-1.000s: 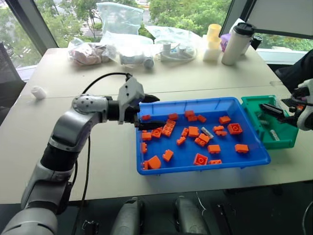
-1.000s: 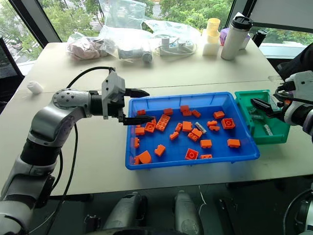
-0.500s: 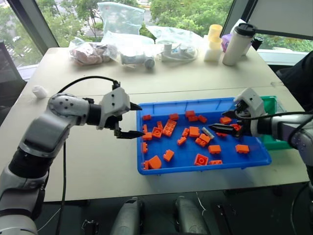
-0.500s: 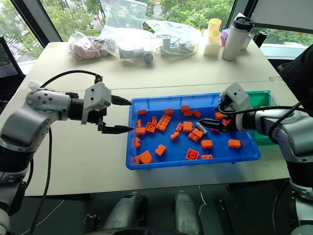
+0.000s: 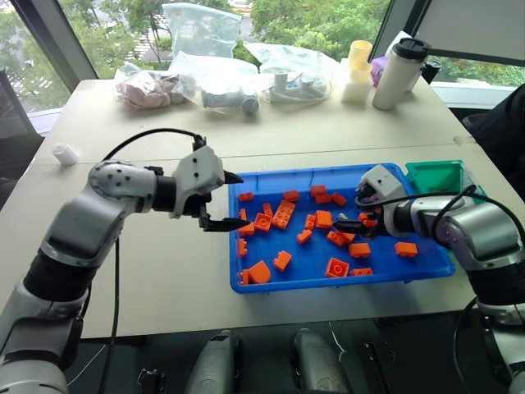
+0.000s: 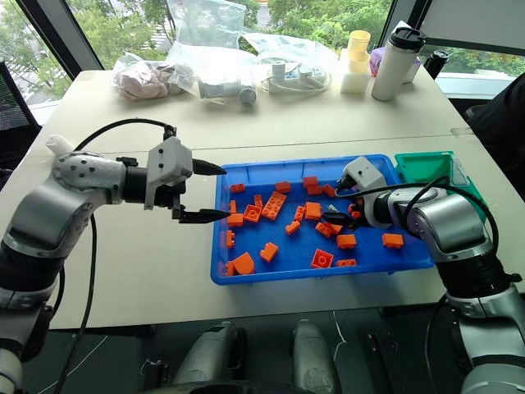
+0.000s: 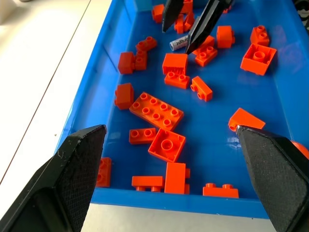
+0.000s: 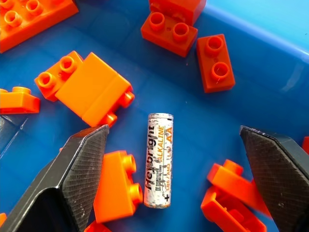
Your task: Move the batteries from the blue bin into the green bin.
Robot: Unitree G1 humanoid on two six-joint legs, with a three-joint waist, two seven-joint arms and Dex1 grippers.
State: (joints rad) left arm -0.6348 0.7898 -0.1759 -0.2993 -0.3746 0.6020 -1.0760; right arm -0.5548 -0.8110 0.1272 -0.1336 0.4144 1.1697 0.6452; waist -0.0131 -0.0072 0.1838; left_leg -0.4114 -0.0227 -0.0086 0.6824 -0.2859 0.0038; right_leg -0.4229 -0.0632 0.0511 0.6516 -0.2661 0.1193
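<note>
Right wrist view shows the right gripper open and empty, straddling a battery lying flat among orange bricks in the blue bin. Next it should probably lower, pinch, then carry to the green bin.

Daylight is pouring in from the windows behind the table's far edge, casting soft shadows; everything is staying sharp, without glare.

A battery is seen lying in the blue bin among bricks, seemingly right of centre. The green bin is placed just beside the blue bin's right end.
</note>
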